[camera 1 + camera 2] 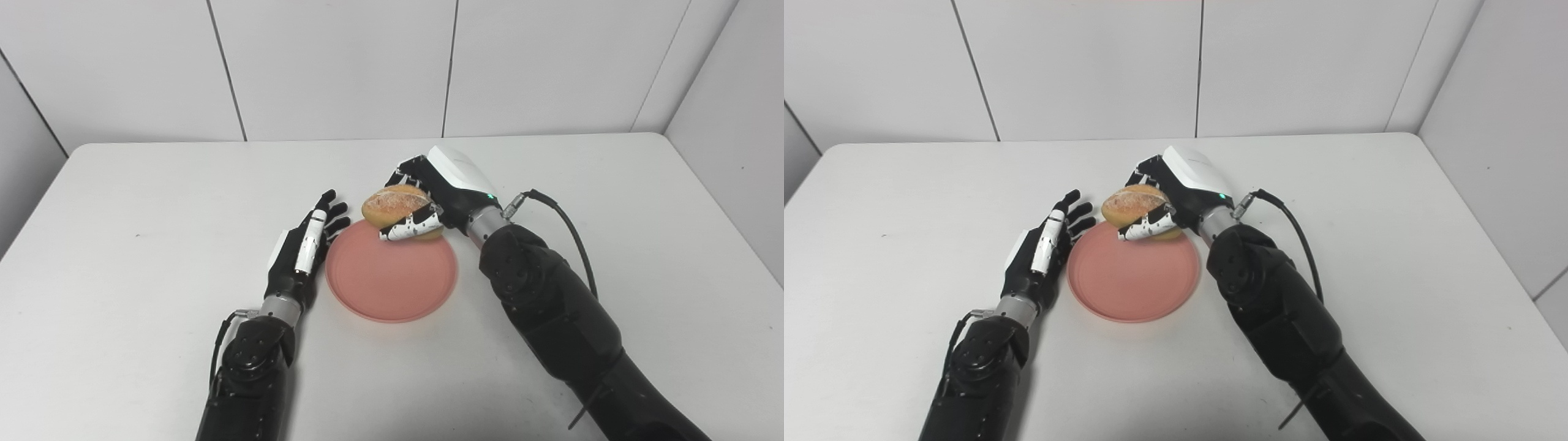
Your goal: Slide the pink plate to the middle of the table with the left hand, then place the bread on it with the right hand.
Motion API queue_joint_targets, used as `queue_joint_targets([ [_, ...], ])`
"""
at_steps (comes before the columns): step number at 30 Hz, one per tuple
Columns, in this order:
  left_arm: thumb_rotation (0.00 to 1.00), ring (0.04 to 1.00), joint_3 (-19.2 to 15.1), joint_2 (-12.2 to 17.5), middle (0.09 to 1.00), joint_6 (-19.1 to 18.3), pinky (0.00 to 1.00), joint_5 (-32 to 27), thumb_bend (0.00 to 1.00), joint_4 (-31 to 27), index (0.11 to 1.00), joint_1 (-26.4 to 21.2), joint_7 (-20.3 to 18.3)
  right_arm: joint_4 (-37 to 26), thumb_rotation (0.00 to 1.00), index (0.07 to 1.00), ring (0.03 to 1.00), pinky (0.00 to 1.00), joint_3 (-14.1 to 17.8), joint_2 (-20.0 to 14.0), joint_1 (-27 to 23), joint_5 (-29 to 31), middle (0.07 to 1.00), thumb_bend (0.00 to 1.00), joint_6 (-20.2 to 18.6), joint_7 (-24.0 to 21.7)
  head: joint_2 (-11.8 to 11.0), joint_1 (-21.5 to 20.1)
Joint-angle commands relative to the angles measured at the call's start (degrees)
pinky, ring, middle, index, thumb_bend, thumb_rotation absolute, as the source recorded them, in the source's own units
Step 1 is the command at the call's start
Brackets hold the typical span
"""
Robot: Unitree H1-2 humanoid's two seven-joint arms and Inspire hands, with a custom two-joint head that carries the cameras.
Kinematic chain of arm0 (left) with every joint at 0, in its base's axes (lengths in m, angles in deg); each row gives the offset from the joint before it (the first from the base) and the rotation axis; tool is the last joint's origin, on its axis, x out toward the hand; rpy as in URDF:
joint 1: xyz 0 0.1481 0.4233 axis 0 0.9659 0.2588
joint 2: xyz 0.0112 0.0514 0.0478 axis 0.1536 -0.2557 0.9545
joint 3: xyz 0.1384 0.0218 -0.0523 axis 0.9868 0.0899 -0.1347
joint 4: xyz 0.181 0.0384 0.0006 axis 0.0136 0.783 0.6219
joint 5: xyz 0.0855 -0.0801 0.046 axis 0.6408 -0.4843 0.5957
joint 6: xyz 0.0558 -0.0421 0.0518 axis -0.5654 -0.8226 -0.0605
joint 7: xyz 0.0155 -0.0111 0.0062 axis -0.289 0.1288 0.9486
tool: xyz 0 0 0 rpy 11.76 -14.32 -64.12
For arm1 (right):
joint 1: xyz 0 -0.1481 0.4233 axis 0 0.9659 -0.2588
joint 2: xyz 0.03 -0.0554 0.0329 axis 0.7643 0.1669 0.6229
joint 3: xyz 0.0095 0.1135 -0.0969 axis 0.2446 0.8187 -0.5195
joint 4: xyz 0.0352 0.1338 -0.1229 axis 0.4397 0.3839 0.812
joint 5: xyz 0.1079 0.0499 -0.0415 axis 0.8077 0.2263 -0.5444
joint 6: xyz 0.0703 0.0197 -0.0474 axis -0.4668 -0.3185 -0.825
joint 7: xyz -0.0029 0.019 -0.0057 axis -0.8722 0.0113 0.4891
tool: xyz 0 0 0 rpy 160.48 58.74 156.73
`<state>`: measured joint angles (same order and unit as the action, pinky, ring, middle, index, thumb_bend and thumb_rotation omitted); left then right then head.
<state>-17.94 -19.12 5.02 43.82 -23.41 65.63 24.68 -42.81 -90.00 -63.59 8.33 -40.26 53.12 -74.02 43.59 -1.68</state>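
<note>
Near the middle of the flat white table (153, 202), a round, shallow pink plastic plate (392, 278) is seen lying flat, its inside bare except at the far rim. Over that far rim a crusty, golden-brown bread roll (392, 205) is held by the right hand (429, 196). The roll is gripped from the right side, with dark fingers (404, 174) curled around its far side and the white-speckled thumb (409, 228) pressed across its near, lower edge. Whether the roll's underside is touching the plate's rim cannot be told from either eye view. The right hand's white back plate is turned upward, and a black cable (566, 229) is looped from its wrist along the black forearm.

Just beside the plate's left edge the left hand (306, 245) is seen resting low over the table, palm turned toward the plate. Its fingers are extended and slightly spread, pointing away from the robot, and nothing is held in it. Whether its fingertips are touching the plate's rim cannot be told. White wall panels (343, 61) are seen behind the table.
</note>
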Motion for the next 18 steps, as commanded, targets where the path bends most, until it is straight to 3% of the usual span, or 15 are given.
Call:
queue_joint_targets([
  [1, 1.00, 0.860, 0.93, -1.28, 0.887, -1.26, 0.84, 1.19, 0.37, 0.98, 0.898, -0.45, 0.36, -0.72, 0.14, 0.482, 0.355, 0.28, 0.07, 0.44, -1.40, -0.48, 0.425, 0.49, 2.25, 0.74, 0.13, 0.10],
  [8, 1.00, 0.863, 0.99, -1.76, 0.894, -1.80, 0.84, 2.18, 0.36, 0.61, 0.907, -0.52, 0.49, -0.15, 0.14, 0.488, 0.377, 0.30, -1.35, 0.98, 0.11, -0.74, 0.454, 0.49, 1.33, -1.30, 0.65, 1.05],
  [11, 1.00, 0.860, 0.97, -2.02, 0.892, -1.78, 0.84, 2.56, 0.36, 0.40, 0.904, -0.53, 0.82, 0.61, 0.15, 0.494, 0.506, 0.41, -2.43, 0.92, 0.57, -1.83, 0.585, 0.49, 1.89, -1.53, 0.79, 1.31],
  [18, 1.00, 0.862, 0.93, -2.32, 0.894, -1.34, 0.83, 2.87, 0.35, 0.59, 0.901, -0.64, 0.93, 4.42, 0.14, 0.490, 0.353, 0.29, -2.47, 1.94, 1.47, -0.47, 0.436, 0.49, 4.69, -0.52, 0.90, 1.68],
])
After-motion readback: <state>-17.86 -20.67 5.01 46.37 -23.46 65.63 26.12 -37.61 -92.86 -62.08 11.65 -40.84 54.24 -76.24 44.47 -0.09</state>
